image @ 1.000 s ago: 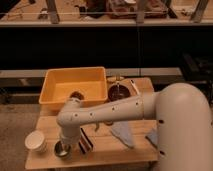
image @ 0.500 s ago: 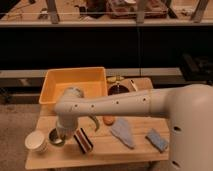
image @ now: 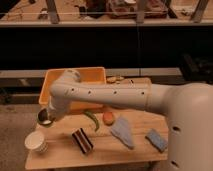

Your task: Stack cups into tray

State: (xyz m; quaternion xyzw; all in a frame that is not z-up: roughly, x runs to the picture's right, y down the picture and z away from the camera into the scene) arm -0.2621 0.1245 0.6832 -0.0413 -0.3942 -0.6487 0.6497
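Observation:
My gripper (image: 51, 115) is at the table's left end, in front of the left front corner of the yellow-orange tray (image: 75, 79). It is shut on the grey metal tumbler (image: 44, 118) and holds it above the table. Something pale shows inside the tumbler; I cannot tell whether it is the light-green cup, which shows nowhere else. The white ribbed cup (image: 36, 142) stands upright at the table's front left corner, below the tumbler. My arm crosses over the tray's front wall.
On the wooden table (image: 100, 155) lie a green pepper (image: 92, 120), an orange piece (image: 108, 117), a dark striped block (image: 82, 140), a grey-blue cloth (image: 122, 132) and a blue sponge (image: 156, 140). Small items (image: 115, 78) sit to the right of the tray.
My gripper has lifted the grey tumbler off the table and carried it up and to the left, toward the tray's left front corner. The white cup has not moved.

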